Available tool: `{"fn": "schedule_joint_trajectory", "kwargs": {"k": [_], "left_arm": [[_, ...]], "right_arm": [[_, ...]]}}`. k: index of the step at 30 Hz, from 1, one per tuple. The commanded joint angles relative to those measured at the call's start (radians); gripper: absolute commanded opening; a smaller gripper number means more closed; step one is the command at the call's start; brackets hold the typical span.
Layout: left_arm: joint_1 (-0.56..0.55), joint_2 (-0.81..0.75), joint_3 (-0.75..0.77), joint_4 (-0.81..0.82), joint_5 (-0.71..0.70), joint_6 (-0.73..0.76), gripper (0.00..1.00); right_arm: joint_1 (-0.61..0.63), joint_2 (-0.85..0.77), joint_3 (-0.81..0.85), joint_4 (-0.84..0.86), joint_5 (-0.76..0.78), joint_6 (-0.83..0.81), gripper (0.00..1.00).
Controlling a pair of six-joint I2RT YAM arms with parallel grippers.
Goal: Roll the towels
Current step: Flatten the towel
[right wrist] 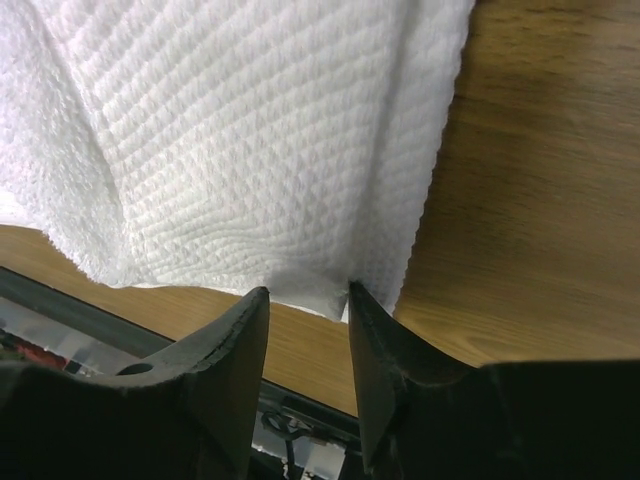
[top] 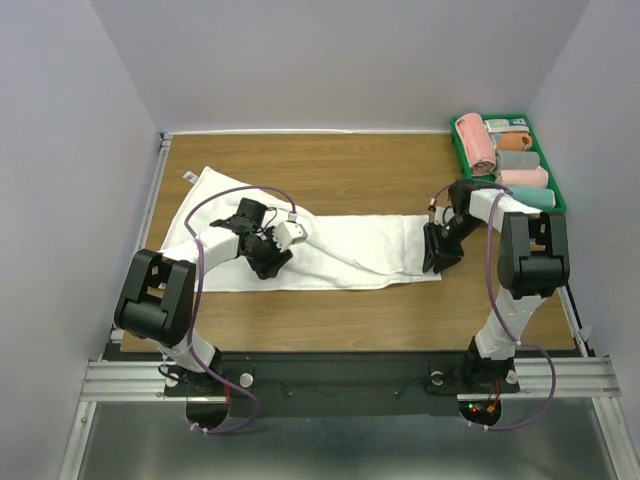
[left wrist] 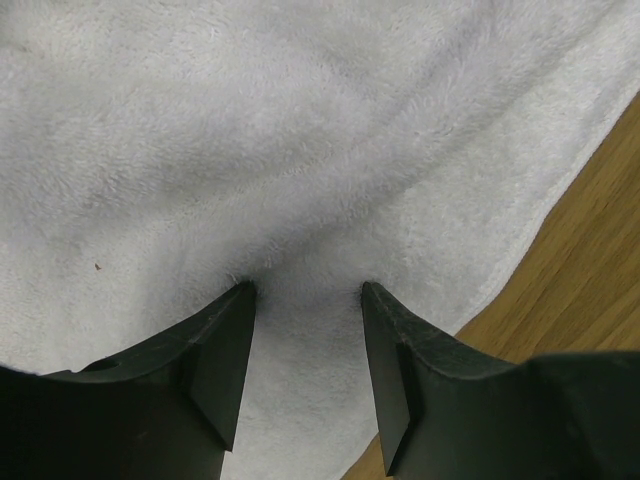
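A large white towel (top: 350, 245) lies spread flat across the wooden table, with its small grey label (top: 189, 177) at the far left corner. My left gripper (top: 268, 262) points down onto the towel's near-left part. In the left wrist view its jaws (left wrist: 305, 292) stand apart, tips pressed into the terry (left wrist: 300, 130), pinching nothing. My right gripper (top: 437, 262) is at the towel's right end. In the right wrist view the towel's near corner (right wrist: 330, 295) sits between the tips of that gripper (right wrist: 305, 292), and a gap still shows between the jaws.
A green bin (top: 556, 190) at the back right holds several rolled towels, the largest a pink one (top: 475, 140). Bare wood (top: 330, 170) lies behind and in front of the white towel. The table's near edge and a metal rail run just below the right gripper.
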State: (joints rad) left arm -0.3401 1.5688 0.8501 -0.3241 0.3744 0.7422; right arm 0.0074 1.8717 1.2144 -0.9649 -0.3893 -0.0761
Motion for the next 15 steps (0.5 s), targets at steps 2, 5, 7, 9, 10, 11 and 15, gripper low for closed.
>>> {"fn": "schedule_joint_trajectory", "kwargs": {"k": [2,5,7,9,10,11,15], "left_arm": [[-0.005,0.020,-0.036,0.003,0.012,-0.007,0.58],[-0.005,0.022,-0.036,0.003,0.012,-0.009,0.58],[-0.005,0.022,-0.036,0.007,0.011,-0.010,0.58],[-0.005,0.020,-0.034,0.003,0.011,-0.010,0.58],[-0.005,0.019,-0.036,0.005,0.011,-0.012,0.58],[-0.005,0.017,-0.037,0.003,0.011,-0.014,0.58],[-0.005,0.016,-0.040,0.002,0.006,-0.012,0.58]], "right_arm": [[0.019,0.003,-0.010,0.023,-0.046,0.016,0.39],[0.017,0.003,-0.004,0.018,-0.049,0.016,0.28],[0.017,-0.002,0.003,0.017,-0.052,0.018,0.12],[0.017,-0.014,0.011,0.014,-0.051,0.021,0.03],[0.017,-0.020,0.016,0.014,-0.051,0.021,0.00],[0.019,-0.026,0.020,0.012,-0.052,0.021,0.01],[0.016,-0.072,0.060,0.011,-0.074,0.021,0.01]]}}
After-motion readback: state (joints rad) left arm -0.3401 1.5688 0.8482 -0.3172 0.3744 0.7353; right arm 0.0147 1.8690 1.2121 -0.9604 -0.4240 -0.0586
